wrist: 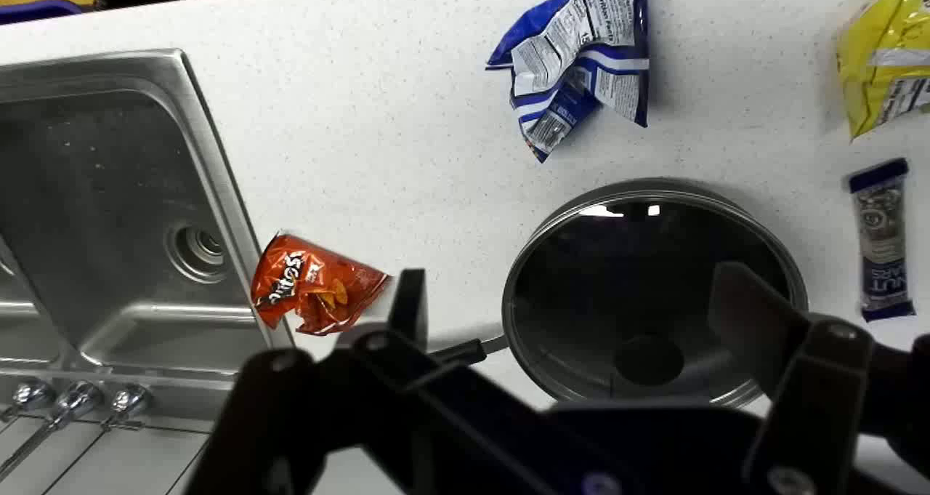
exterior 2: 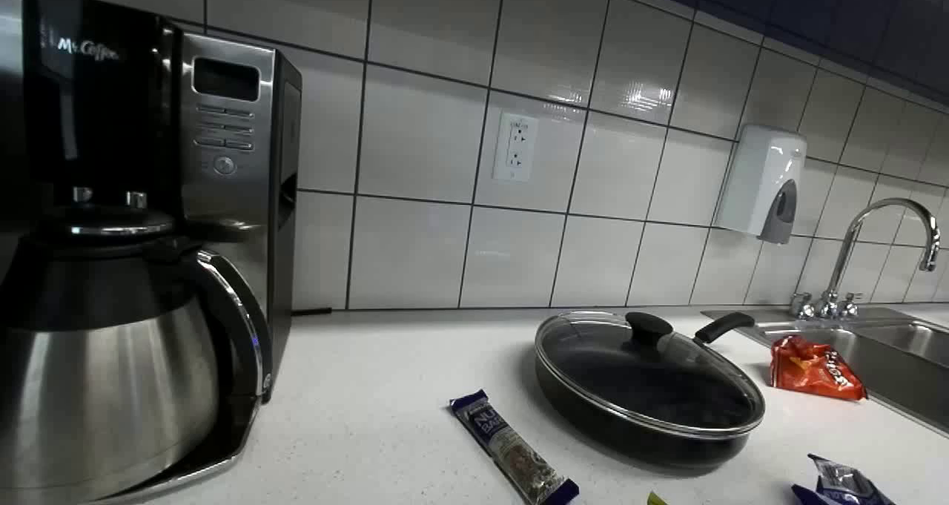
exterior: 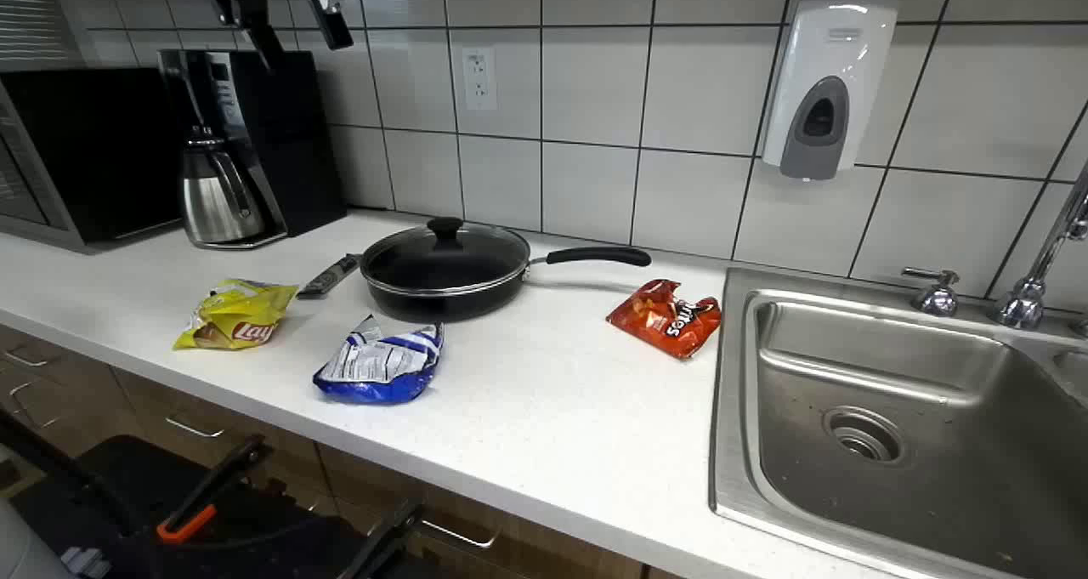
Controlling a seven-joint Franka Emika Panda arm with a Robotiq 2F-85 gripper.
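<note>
The end effector (wrist: 570,275) hangs spread and empty; the pan (exterior: 450,304) looks heavy and stiff, best held by its handle (exterior: 600,257).

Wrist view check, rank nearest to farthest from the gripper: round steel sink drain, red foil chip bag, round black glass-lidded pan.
1. Black pan: right of centre, showing between the jaws of the open gripper.
2. Red bag: left of centre, beside the steel sink.
3. Drain: farther left, inside that sink.
</note>
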